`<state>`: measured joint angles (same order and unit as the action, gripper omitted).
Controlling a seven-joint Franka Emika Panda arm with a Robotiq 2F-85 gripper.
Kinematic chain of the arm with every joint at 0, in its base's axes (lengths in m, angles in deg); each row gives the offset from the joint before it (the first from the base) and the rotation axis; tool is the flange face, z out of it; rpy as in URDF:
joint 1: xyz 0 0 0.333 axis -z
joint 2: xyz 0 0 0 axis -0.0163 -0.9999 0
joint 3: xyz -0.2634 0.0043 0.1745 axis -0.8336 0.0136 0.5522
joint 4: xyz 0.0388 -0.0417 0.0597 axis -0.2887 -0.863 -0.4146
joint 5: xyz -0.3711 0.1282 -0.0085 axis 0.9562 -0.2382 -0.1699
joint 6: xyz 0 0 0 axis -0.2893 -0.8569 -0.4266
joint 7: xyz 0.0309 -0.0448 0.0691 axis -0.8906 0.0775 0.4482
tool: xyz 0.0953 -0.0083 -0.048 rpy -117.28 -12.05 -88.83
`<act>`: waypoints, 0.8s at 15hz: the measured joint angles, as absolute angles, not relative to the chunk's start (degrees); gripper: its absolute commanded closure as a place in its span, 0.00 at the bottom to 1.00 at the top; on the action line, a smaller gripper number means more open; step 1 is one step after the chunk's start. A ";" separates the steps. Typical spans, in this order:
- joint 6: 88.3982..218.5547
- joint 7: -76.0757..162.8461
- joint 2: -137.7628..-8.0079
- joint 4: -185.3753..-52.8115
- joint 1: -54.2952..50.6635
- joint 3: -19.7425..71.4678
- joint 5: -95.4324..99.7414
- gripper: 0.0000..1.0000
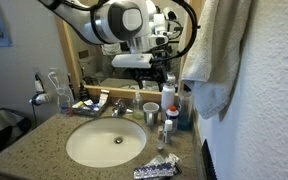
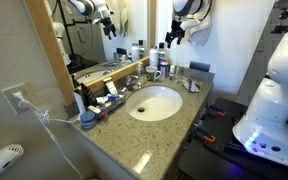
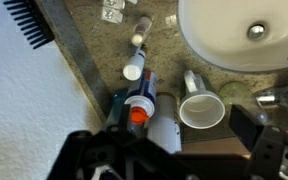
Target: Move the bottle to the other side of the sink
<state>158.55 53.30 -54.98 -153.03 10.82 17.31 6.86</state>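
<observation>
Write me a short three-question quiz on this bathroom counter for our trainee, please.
1. True or false: the gripper is shut on a bottle.
2. Which thing stands close beside the sink? A) white mug B) kettle C) plate
3. In the wrist view, what colour is the cap of the bottle beneath the gripper?
Key: 1 false, it is open; 2 A; 3 orange.

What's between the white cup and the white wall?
In the wrist view, several bottles stand between the white cup and the wall; one has an orange cap.
</observation>
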 measured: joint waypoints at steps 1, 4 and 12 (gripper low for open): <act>158.84 53.41 -57.26 -151.25 11.11 16.87 6.86 0.00; 159.89 55.73 -63.96 -146.54 12.01 16.46 3.61 0.00; 160.68 67.07 -75.33 -139.22 17.60 18.29 -9.43 0.00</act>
<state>160.68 67.07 -75.33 -139.22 17.60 18.29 -9.43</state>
